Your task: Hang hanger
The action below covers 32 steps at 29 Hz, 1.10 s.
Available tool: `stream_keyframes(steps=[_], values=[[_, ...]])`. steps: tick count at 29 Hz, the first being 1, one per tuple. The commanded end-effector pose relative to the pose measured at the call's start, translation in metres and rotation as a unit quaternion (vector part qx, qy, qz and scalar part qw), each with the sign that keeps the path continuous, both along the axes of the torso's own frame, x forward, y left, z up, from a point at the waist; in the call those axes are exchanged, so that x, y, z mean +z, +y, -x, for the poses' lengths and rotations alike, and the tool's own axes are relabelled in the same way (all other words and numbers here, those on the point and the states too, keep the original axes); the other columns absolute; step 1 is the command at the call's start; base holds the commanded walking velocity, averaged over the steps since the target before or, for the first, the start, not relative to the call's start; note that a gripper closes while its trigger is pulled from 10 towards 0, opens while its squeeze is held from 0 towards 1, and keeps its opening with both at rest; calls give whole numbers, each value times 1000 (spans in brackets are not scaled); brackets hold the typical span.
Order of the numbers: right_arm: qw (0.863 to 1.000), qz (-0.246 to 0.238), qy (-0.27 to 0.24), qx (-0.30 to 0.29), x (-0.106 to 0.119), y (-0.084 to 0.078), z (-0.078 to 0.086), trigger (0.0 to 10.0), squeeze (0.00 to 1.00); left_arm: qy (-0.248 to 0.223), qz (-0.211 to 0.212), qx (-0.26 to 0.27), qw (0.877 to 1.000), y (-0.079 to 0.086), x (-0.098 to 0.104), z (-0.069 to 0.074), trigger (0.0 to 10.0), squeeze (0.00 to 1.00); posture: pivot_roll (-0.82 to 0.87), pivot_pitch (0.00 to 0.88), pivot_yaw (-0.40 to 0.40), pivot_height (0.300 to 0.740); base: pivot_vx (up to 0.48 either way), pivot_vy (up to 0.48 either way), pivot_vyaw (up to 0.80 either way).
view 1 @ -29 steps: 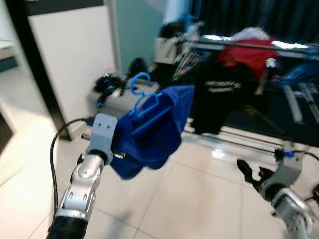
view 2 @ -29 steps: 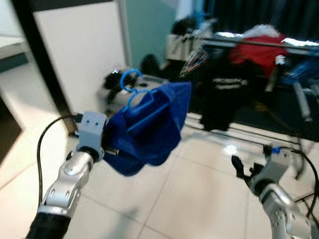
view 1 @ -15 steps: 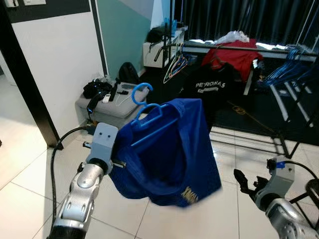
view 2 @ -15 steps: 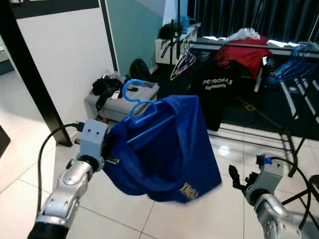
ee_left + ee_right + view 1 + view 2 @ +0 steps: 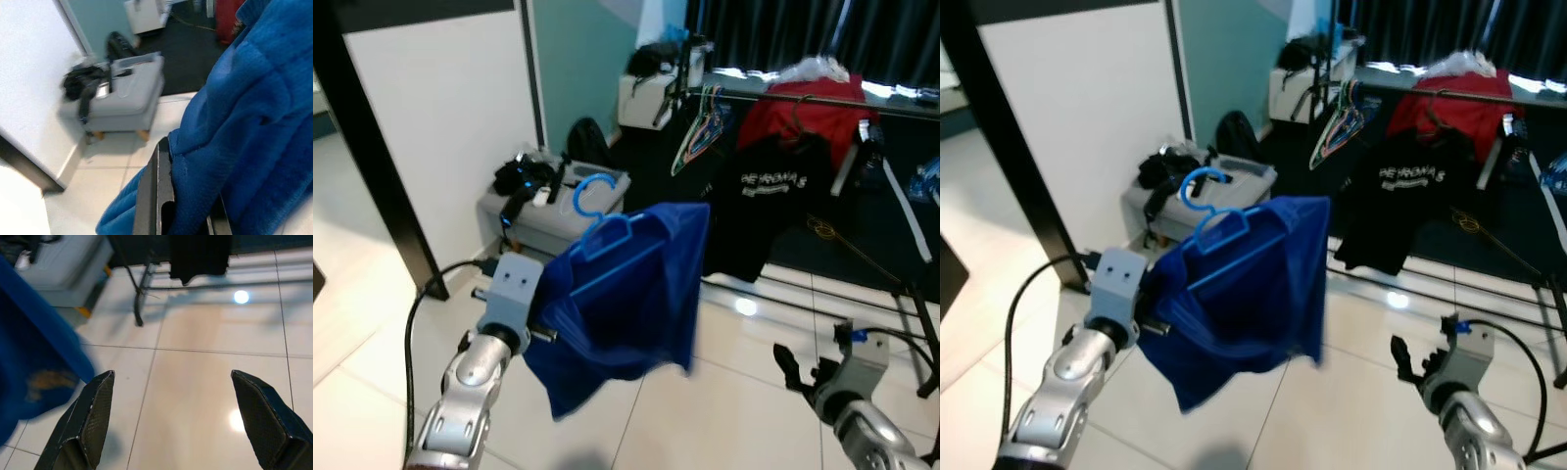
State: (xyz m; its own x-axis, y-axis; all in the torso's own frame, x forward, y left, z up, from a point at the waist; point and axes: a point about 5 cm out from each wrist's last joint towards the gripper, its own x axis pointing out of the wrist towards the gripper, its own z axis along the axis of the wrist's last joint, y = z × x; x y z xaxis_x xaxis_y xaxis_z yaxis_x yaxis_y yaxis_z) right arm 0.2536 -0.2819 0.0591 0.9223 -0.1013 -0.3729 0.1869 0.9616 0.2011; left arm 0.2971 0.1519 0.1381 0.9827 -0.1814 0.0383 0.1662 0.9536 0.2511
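a garment on a hanger (image 5: pixel 607 240) hangs before an ottoman (image 5: pixel 548 211), clothes rack (image 5: pixel 803 98) behind right.

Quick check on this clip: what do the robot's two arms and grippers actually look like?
Both arms are ribbed silver metal. The left arm carries a grey box-shaped wrist housing and a looping black cable. The right arm has a similar grey housing, blue-tipped, with a thin black cable. The right gripper has long black textured fingers.

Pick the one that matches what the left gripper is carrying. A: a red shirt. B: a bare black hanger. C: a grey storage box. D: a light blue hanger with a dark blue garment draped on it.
D: the left gripper is clamped on the dark blue garment, with the light blue hanger hooked up through its top.
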Motion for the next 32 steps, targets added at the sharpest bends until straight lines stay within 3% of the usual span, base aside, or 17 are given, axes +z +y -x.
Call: stream_keyframes(steps=[1, 14, 23, 32], values=[[1000, 9, -6, -11, 3, -5, 0, 10000, 0, -27, 5, -24, 999, -10, 14, -1, 10000, 0, -122, 0, -11, 740, 480, 0, -788], [1000, 18, -7, -16, 3, -9, -1, 10000, 0, -36, 7, -36, 999, -26, 24, 0, 10000, 0, -130, 0, -9, 740, 480, 0, -779], [1000, 18, -11, -14, 5, -11, -5, 10000, 0, -32, 16, -59, 998, -47, 29, 5, 10000, 0, -130, 0, -9, 740, 480, 0, -776], [1000, 14, -15, -10, 5, -9, -7, 10000, 0, -27, 17, -65, 997, -51, 31, 6, 10000, 0, -128, 0, -9, 740, 480, 0, -776]])
